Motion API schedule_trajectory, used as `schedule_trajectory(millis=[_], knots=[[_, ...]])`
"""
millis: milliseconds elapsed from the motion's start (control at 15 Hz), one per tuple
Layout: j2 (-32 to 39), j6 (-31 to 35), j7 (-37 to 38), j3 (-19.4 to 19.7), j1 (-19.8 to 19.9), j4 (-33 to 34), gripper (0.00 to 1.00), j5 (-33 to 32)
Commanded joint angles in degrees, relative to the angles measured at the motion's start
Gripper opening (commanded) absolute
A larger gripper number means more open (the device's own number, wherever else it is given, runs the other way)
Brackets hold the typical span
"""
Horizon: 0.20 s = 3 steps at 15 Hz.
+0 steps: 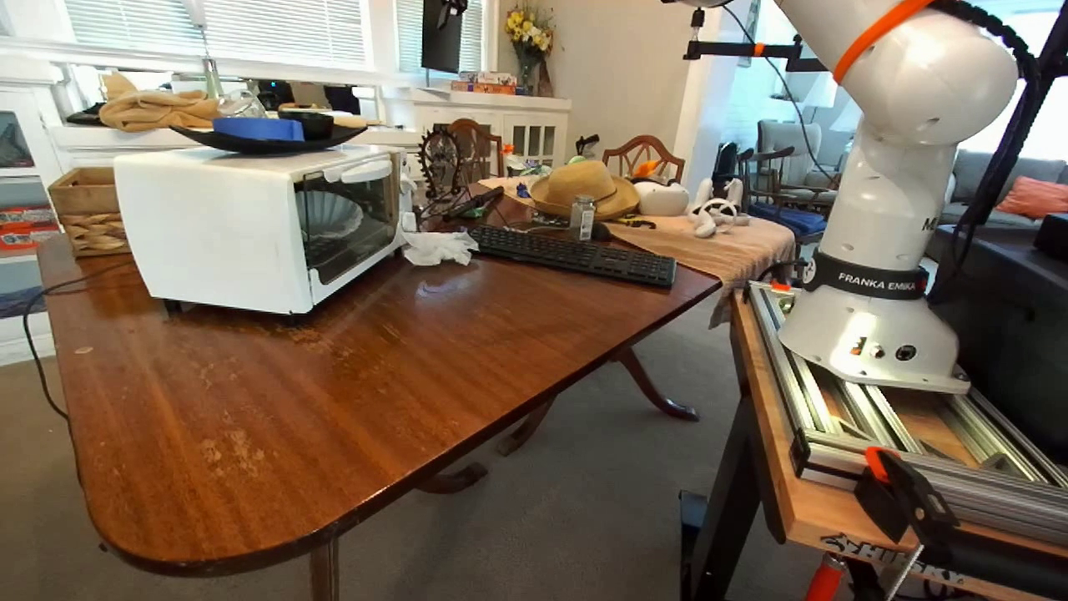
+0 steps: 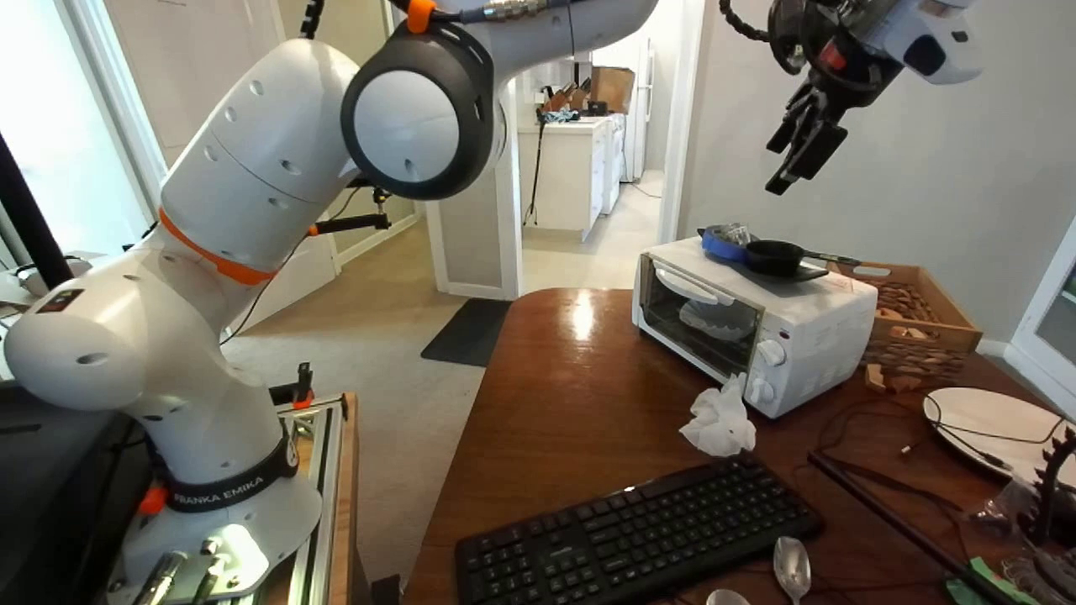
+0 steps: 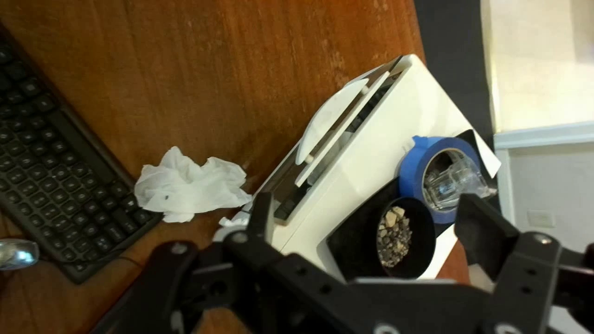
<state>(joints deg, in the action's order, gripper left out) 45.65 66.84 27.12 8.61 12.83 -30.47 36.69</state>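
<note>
A: What is taking up the most room?

B: The brown bench (image 1: 375, 401). It is stretching from near to far in an exterior view, and the white arm (image 1: 893, 192) is rising to its right.

A: And next in size?

B: The white toaster oven (image 1: 209, 234) is standing on the far left of the bench, and a wooden basket (image 1: 88, 217) is showing at its left. A black keyboard (image 1: 576, 255) is lying farther right, and a dark tray (image 3: 359, 239) is resting on top of the toaster oven.

A: How is the hand (image 3: 364, 211) standing?

B: It is hanging above the toaster oven, apart from everything below. In the wrist view its fingers (image 3: 482, 227) are spreading wide.

A: What is lying beneath it?

B: A blue tape roll (image 2: 721, 246) is sitting toward the left of the dark tray in an exterior view.

A: And the smaller things?

B: A crumpled white tissue (image 3: 190, 185) is lying on the bench between the keyboard and the toaster oven. A black bowl (image 2: 775, 262) is sitting just right of the tape roll.

A: And the smallest?

B: A spoon (image 2: 792, 565) is lying by the keyboard's right end, on its near side. A clear object (image 3: 448, 185) is resting inside the tape roll's ring, and stone-like bits (image 3: 393, 236) are partly filling the bowl.
</note>
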Motion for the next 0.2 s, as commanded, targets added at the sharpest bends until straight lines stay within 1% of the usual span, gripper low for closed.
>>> schedule_trajectory(millis=[0,67,133], knots=[[-4.49,0.31,6.18,4.52,-4.31,-3.04,1.0,-5.68],[-1.65,0.0,3.19,2.17,-1.79,-0.03,1.0,-2.74],[-2.4,0.0,4.43,2.97,-2.64,-0.11,1.0,-3.68]])
